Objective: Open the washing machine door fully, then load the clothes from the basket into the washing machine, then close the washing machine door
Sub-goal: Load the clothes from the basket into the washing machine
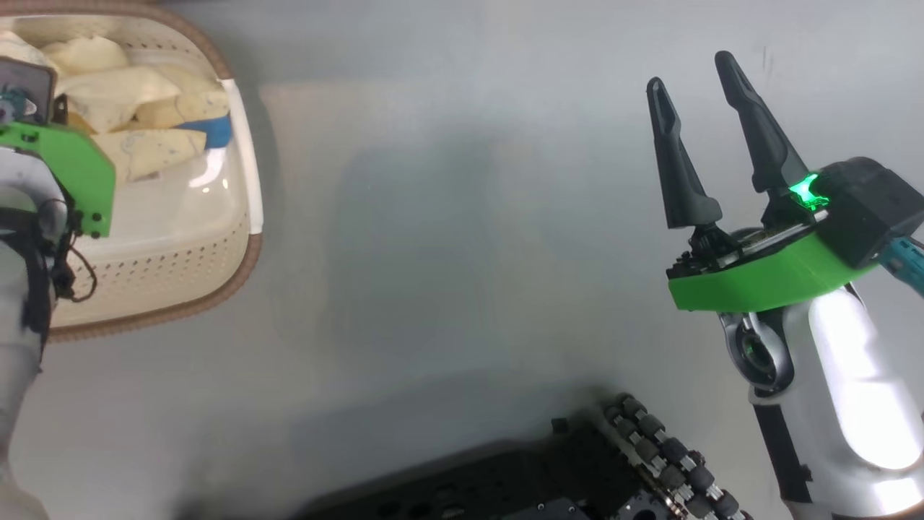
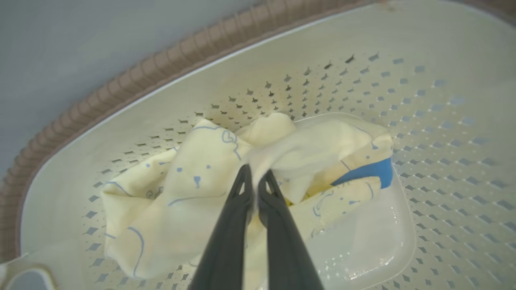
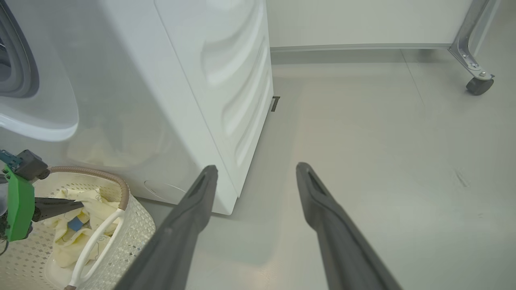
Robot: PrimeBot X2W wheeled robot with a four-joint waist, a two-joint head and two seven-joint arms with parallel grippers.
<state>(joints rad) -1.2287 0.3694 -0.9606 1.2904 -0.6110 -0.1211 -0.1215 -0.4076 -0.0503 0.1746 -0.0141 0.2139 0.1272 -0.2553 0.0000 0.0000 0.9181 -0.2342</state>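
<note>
Left hand [image 2: 254, 177]: clenched, its two dark fingers pinched together on a raised fold of the clothes [image 2: 201, 177] inside the basket [image 2: 423, 100], as the left wrist view shows.

Right hand [image 1: 689, 71]: released, fingers spread wide and gripping nothing, hanging over bare floor [image 1: 462, 253] at 2 o'clock in the head view.

Clothes: pale yellow garments printed with faint blue outlines, heaped in the basket. A blue patch [image 2: 369, 171] peeks out at 3 o'clock of the pile in the left wrist view. The fold at the fingertips is blurred.

Basket: cream plastic with perforated walls and a brown rim. It stands on the floor at 10 o'clock in the head view and at 8 o'clock in the right wrist view. Its white handle [image 3: 96, 237] faces the right hand.

Washing machine [image 3: 161, 80]: a big white box at 11 o'clock in the right wrist view, ribbed side panel turned to the camera. The basket sits just beside its front.

Robot base [image 1: 577, 469]: dark, edged with a row of small rollers, at 6 o'clock in the head view.

Castor [image 3: 479, 85]: black, under a metal leg, at 2 o'clock in the right wrist view, well apart from the machine.
</note>
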